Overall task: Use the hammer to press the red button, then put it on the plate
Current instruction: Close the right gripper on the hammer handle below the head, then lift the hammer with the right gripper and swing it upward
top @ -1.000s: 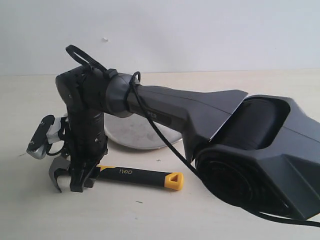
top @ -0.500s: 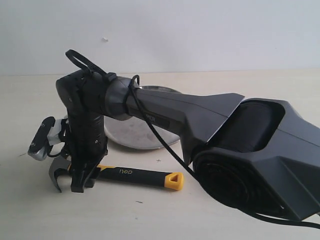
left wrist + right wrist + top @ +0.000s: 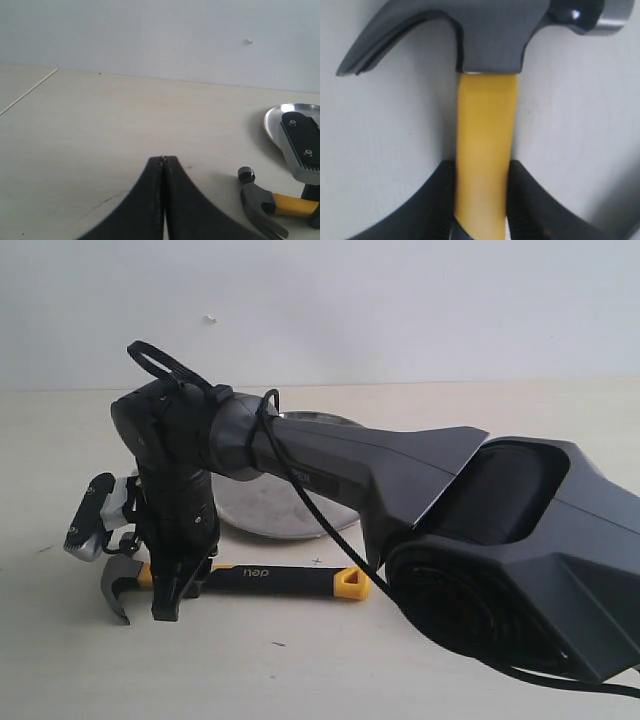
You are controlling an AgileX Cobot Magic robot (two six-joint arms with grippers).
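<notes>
The hammer (image 3: 270, 581) lies on the table at the front left, its grey head (image 3: 490, 35) toward the left and its yellow loop to the right. My right gripper (image 3: 172, 600) points straight down and is shut on the yellow neck (image 3: 482, 125) just behind the head. Behind the right arm lies the silver plate (image 3: 260, 515), partly covered by it. My left gripper (image 3: 163, 160) is shut on nothing, well above bare table. The left wrist view also shows the hammer head (image 3: 257, 202) and the plate (image 3: 280, 117). The red button is out of view.
The right arm's bulky dark links (image 3: 480, 540) fill the right and middle of the exterior view. A silver wrist camera (image 3: 90, 520) sticks out left of the right gripper. A pale wall (image 3: 400, 300) closes the table's far side.
The right gripper has shifted slightly. The hammer has turned slightly in place, its looped end still resting on the table.
</notes>
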